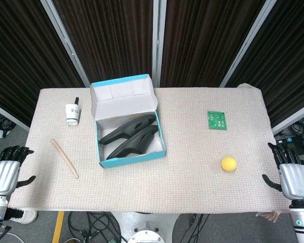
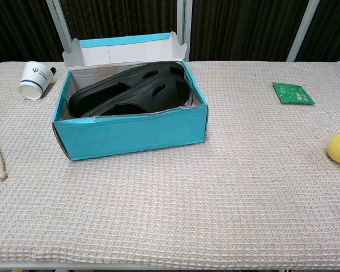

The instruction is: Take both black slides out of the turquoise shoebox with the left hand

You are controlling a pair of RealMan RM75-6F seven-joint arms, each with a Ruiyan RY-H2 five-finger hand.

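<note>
Dark corrugated panels with pale metal uprights stand behind a table (image 1: 192, 187) covered in a beige waffle-weave cloth. On it the turquoise shoebox (image 2: 136, 133) sits with its lid flap raised at the back, and both black slides (image 1: 130, 135) lie inside it side by side, slightly overlapping. Just left of the shoebox a white paper cup (image 2: 34, 79) lies tipped on its side, printed with a small dark logo too small to read. Further left of the shoebox a wooden stick (image 1: 65, 158) lies at a slant. Well to the right of the shoebox lies a green sachet, its markings unreadable, and nearer the front edge a yellow ball (image 1: 228, 163). The left hand (image 1: 5, 172) hangs off the table's left edge, far from the shoebox, fingers spread and holding nothing; the right hand (image 1: 293, 174) hangs off the right edge, likewise spread and empty.
</note>
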